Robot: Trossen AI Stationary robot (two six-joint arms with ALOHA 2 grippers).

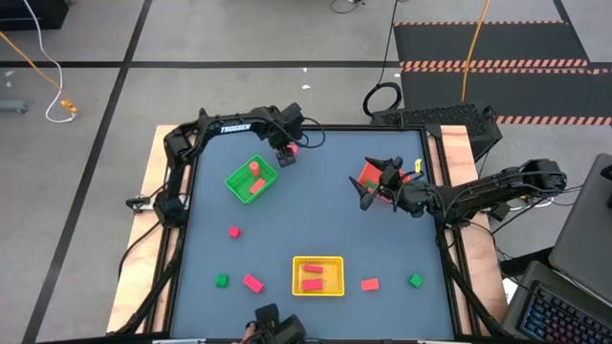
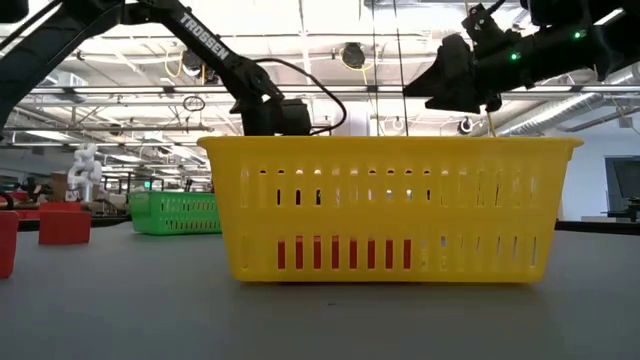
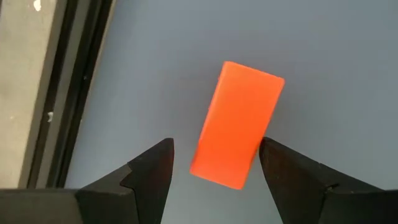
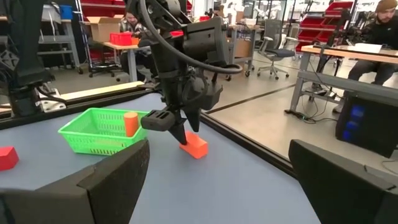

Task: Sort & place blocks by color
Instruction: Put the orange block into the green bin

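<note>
An orange-red block (image 3: 236,124) lies flat on the grey table near its far edge, just right of the green tray (image 1: 251,179). My left gripper (image 3: 214,162) points down over it, open, one finger on each long side of the block's near end. My right gripper (image 1: 366,183) hangs open and level above the red tray (image 1: 368,175), with nothing between its fingers (image 4: 217,180). The green tray holds an upright orange block (image 4: 130,123) and another block. Loose blocks lie near the front: pink (image 1: 234,231), green (image 1: 222,280), pink (image 1: 252,283), salmon (image 1: 370,284), green (image 1: 415,280). My left gripper's fingers come from above and stand on either side of the orange-red block. One fingertip (image 3: 270,152) stands right against the block's long side (image 3: 256,140); whether it touches I cannot tell. A gap shows between the other finger and the block, which lies flat on the table.
The yellow tray (image 1: 317,276) sits at the front middle with red blocks (image 2: 340,253) inside. The table's black far rim (image 3: 74,74) runs close beside the left gripper. A laptop (image 1: 574,287) and a keyboard (image 1: 435,117) lie off the table's right side.
</note>
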